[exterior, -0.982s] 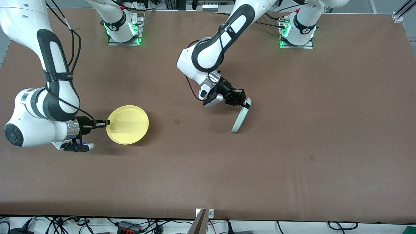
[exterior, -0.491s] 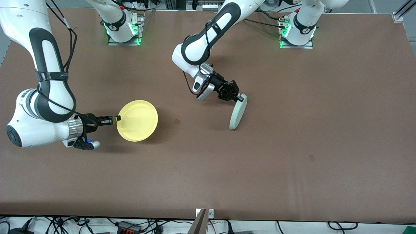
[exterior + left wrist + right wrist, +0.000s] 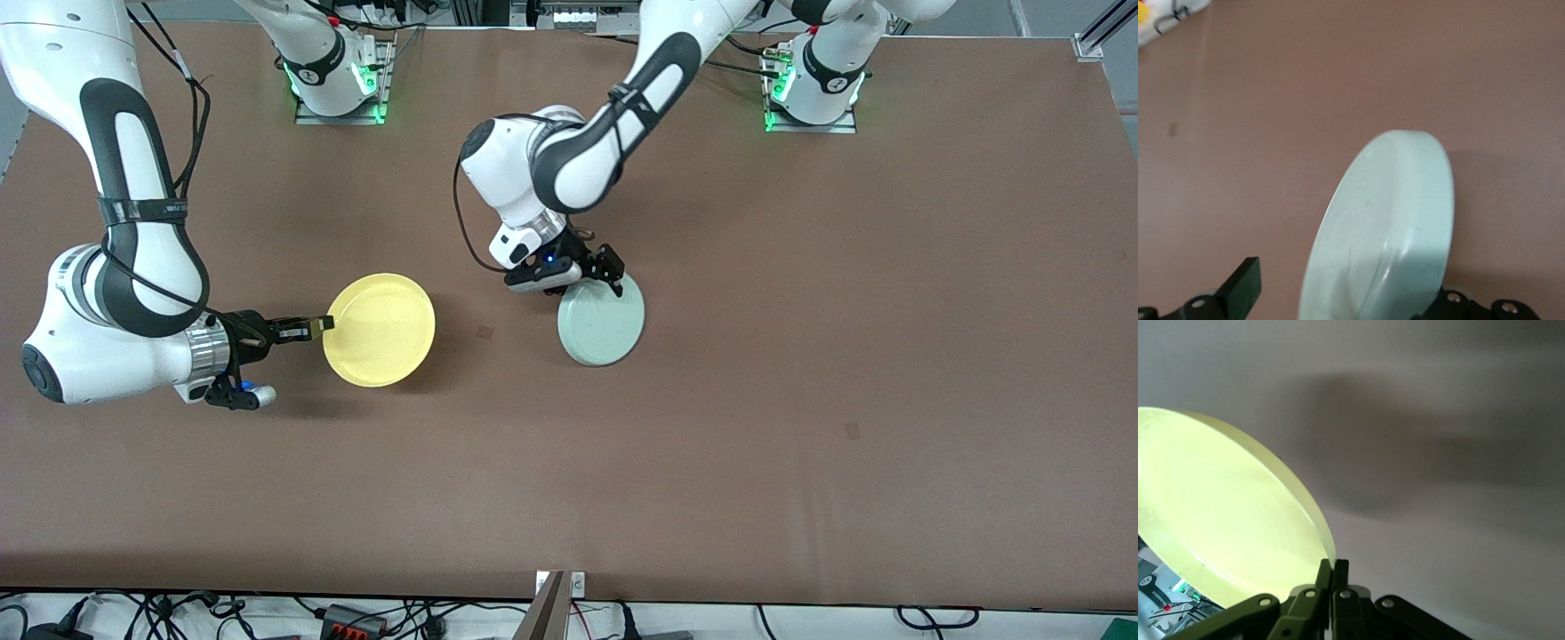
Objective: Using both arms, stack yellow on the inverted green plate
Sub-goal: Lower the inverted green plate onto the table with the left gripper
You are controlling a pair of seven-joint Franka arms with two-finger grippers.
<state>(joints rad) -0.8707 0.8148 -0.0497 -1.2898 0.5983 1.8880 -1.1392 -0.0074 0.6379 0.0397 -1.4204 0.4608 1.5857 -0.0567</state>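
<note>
The pale green plate (image 3: 601, 322) is tilted bottom up over the brown table near its middle. My left gripper (image 3: 606, 274) is open around the plate's raised rim on the robots' side. In the left wrist view the green plate (image 3: 1385, 227) sits between the spread fingers (image 3: 1245, 287), with a gap beside one finger. My right gripper (image 3: 322, 326) is shut on the rim of the yellow plate (image 3: 380, 329) and holds it face up a little above the table, toward the right arm's end. The right wrist view shows the right gripper (image 3: 1336, 565) pinching the yellow plate's (image 3: 1225, 520) edge.
Both arm bases (image 3: 338, 80) (image 3: 813, 89) stand at the table's edge farthest from the front camera, with green lights. A metal post (image 3: 551, 604) and cables lie along the nearest edge. Small dark marks (image 3: 484, 332) dot the brown mat.
The left arm has turned the green plate from standing on its edge to tilted bottom up, and its fingers have spread. The right arm has carried the yellow plate slightly toward the table's middle.
</note>
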